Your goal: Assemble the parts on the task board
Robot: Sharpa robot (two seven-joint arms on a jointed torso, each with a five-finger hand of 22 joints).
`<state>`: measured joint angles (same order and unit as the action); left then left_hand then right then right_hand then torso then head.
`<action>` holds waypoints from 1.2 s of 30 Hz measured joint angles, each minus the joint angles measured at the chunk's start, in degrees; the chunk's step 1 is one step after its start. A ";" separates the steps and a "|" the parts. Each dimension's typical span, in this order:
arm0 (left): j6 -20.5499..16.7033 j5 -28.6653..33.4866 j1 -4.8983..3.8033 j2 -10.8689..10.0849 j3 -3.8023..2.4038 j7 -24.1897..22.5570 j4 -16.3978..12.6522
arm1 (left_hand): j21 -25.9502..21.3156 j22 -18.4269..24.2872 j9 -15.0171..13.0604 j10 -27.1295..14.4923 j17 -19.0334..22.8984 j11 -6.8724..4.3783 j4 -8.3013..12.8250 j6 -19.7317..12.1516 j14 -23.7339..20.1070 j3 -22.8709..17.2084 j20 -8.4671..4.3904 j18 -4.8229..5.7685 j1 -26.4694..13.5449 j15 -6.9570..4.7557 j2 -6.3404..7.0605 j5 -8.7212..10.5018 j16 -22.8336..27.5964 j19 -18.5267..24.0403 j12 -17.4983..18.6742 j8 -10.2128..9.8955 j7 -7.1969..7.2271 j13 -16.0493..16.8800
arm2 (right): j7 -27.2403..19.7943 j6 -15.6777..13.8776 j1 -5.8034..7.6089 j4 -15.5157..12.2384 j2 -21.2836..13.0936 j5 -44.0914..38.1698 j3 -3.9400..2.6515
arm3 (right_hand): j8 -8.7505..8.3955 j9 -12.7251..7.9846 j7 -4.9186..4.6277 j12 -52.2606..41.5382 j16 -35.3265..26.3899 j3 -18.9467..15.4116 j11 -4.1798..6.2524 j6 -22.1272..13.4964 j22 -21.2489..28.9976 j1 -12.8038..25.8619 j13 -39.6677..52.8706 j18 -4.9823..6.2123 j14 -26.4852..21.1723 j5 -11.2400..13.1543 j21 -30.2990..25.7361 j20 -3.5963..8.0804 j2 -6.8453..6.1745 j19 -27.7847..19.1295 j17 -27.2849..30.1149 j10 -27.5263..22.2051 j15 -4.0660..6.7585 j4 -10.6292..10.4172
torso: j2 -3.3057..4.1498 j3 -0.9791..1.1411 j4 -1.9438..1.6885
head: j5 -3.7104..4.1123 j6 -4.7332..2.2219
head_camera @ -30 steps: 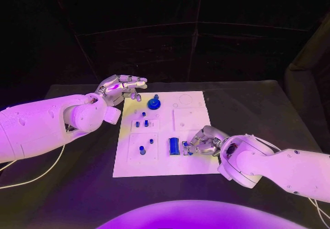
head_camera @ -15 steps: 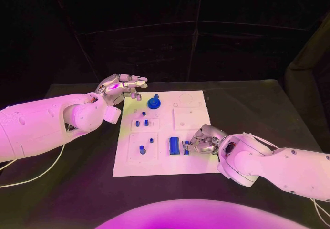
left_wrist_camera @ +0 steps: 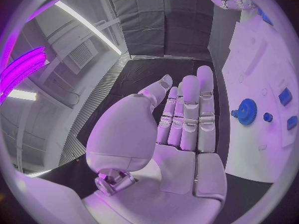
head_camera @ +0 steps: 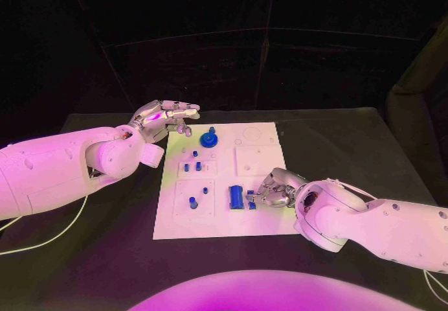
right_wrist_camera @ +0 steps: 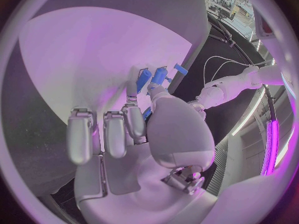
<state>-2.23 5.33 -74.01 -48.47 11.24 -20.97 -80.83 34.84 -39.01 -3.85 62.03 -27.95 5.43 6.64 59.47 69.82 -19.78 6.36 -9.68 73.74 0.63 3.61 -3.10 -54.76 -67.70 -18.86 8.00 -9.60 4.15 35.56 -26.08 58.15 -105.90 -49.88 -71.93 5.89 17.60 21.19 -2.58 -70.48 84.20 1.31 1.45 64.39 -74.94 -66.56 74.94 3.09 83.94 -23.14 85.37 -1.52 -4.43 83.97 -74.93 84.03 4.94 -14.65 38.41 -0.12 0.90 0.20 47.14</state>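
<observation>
The white task board [head_camera: 266, 217] lies mid-table. A blue gear [head_camera: 209, 139] stands near its far edge, also seen on the board [left_wrist_camera: 261, 59] as the gear [left_wrist_camera: 247, 111]. Small blue pegs [head_camera: 192, 167] and two more [head_camera: 194, 203] stand in the left sockets. A blue block [head_camera: 237, 197] sits near the front. My right hand [head_camera: 277, 190] hovers over the board beside that block, thumb and a finger pinching a small blue part [head_camera: 252, 201]; blue pieces [right_wrist_camera: 144, 78] show just past its fingertips [right_wrist_camera: 132, 87]. My left hand [head_camera: 164, 118] hovers off the board's far left corner, fingers [left_wrist_camera: 190, 109] straight, holding nothing.
Black table [head_camera: 93, 259] surrounds the board on all sides. White recessed plates [head_camera: 257, 161] occupy the board's right half. A pale cable [head_camera: 46, 241] trails under the left arm.
The right hand has crept slightly towards the blue block, still at the small blue part. The left hand has stayed where it was.
</observation>
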 measured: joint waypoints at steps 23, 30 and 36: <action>0.02 0.00 0.00 -0.14 0.00 0.04 0.08 | 0.00 0.13 0.00 0.00 0.09 0.00 -0.07 0.00 0.00 0.55 0.00 0.00 0.00 0.00 0.00 0.00 0.00 0.00 0.00 0.00 0.00 0.01 | -4.03 2.35 -0.01 -2.51 -3.63 -1.28 0.00 | 0.65 1.83 -0.29 0.25 -0.30 -5.22 -0.01 -1.38 0.01 -4.18 0.02 0.00 0.00 11.36 0.00 -0.01 -0.36 0.00 0.01 0.00 -0.01 2.47 | -0.07 0.03 0.08 | 0.02 -0.02; 0.02 0.00 0.00 -0.09 0.00 0.05 0.11 | 0.00 0.12 0.00 0.00 0.09 0.00 -0.07 0.00 0.00 0.55 0.00 0.00 0.00 0.00 0.00 0.00 0.00 0.00 0.00 0.00 0.00 0.02 | -4.88 3.45 -0.01 -2.23 -3.99 -1.25 0.01 | 0.85 2.06 -0.16 0.25 -0.30 -5.60 -0.01 -1.50 0.01 -5.31 0.04 0.00 0.00 11.16 0.00 -0.01 0.78 0.00 0.02 0.00 -0.01 2.85 | -0.07 0.03 0.07 | 0.15 -0.13; 0.02 0.00 0.00 -0.09 0.00 0.06 0.11 | 0.00 0.12 0.00 0.00 0.09 0.00 -0.07 0.00 0.00 0.55 0.00 0.00 0.00 0.00 0.00 0.00 0.00 0.00 0.00 0.00 0.00 0.02 | -4.53 4.02 -0.01 -1.40 -3.34 -1.30 0.01 | 0.85 2.16 -0.10 0.22 -0.30 -5.62 -0.01 -1.57 0.02 -6.16 0.16 0.00 0.00 10.46 0.00 -0.01 1.62 0.00 0.02 -0.01 -0.01 3.31 | -0.02 0.03 -0.05 | 0.05 -0.09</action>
<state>-2.21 5.33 -74.02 -48.56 11.24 -20.92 -80.72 34.84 -38.89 -3.85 62.03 -27.87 5.43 6.57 59.47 69.82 -19.23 6.36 -9.69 73.74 0.63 3.61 -3.10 -54.76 -67.70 -18.86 8.00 -9.60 4.17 31.03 -22.06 58.13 -107.30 -53.22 -73.23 5.90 18.45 23.35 -2.68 -70.26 83.89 -4.30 1.44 62.82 -74.92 -72.72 75.11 3.10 83.94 -12.69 85.37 -1.53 -2.81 83.96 -74.92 84.03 4.93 -11.35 38.39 -0.09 0.85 0.26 47.05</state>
